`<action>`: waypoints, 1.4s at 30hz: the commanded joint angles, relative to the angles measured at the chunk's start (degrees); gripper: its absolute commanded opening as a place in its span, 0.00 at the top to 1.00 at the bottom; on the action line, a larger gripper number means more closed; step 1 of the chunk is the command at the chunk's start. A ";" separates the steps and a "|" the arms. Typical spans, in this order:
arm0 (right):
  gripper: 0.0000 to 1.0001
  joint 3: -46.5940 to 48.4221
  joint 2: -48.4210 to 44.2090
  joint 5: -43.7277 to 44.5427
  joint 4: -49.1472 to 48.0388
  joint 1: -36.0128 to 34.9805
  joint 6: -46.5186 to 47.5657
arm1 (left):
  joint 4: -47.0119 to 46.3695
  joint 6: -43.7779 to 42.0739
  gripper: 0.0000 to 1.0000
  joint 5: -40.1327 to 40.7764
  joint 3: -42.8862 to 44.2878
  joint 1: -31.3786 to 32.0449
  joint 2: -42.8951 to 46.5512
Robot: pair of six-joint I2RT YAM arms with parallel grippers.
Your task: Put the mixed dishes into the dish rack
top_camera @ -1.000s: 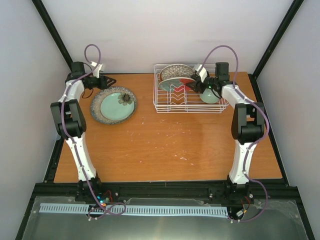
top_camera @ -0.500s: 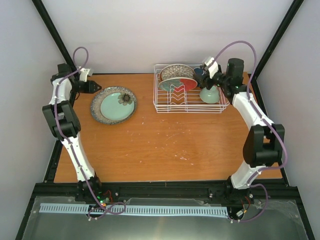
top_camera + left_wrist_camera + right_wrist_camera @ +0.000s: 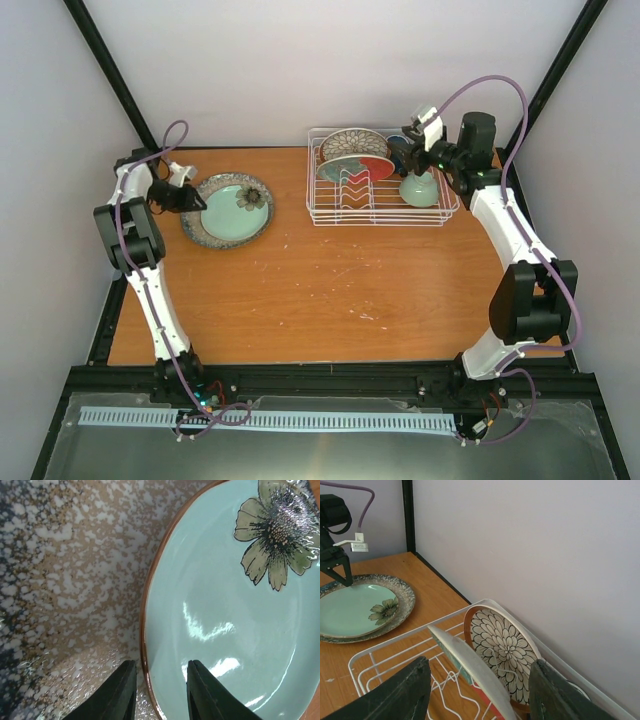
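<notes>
Table (image 3: 340, 290): the middle and the whole near half are bare wood, so both arms have open room to swing. The dishes sit only along the far edge.
Dish rack (image 3: 350, 190): against the far edge, toward the far-right corner, and unmoved over the last second. Its near slots look free. Its low wire sides mean a plate has to come in from above.
Large speckled plate (image 3: 195, 228): flat near the far-left corner, close to the left edge, where it was a second ago. Not yet loaded.
Pale teal plate (image 3: 225, 630): lies inside the speckled plate. Its brown rim is the one edge that offers a pinch. Not yet loaded.
Petal-patterned plate (image 3: 502, 652): upright in the rack's far slots, with another plate (image 3: 470, 665) standing just in front of it.
Pale green cup (image 3: 421, 190): in the rack's right end and now free of any hand. A second ago the right hand was down over it, so I judge it loaded.
Left hand (image 3: 160, 690): it was beyond the plates at the far-left corner and has swung round and come down at their left side. Its fingers are narrowly parted and straddle the teal rim, one over teal glaze and one over speckle, gripping nothing yet. Closing on the rim looks like the next step.
Right hand (image 3: 482, 695): it has drawn up and back from the cup toward the far-right corner. Its fingers are spread wide and empty above the racked plates. The wall is close behind it, so the free way out is toward the table's middle.
</notes>
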State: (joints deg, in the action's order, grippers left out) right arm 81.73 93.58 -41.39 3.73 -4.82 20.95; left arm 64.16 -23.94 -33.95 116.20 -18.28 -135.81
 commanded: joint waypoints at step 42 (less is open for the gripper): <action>0.48 3.97 5.61 -5.91 0.16 -2.35 -2.85 | -18.15 -1.14 0.99 -20.77 -8.38 0.11 11.07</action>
State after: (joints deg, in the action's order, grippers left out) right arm 84.12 97.80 -45.17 6.28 -6.20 19.84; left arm 56.03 -24.47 -48.29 109.67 -18.57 -130.91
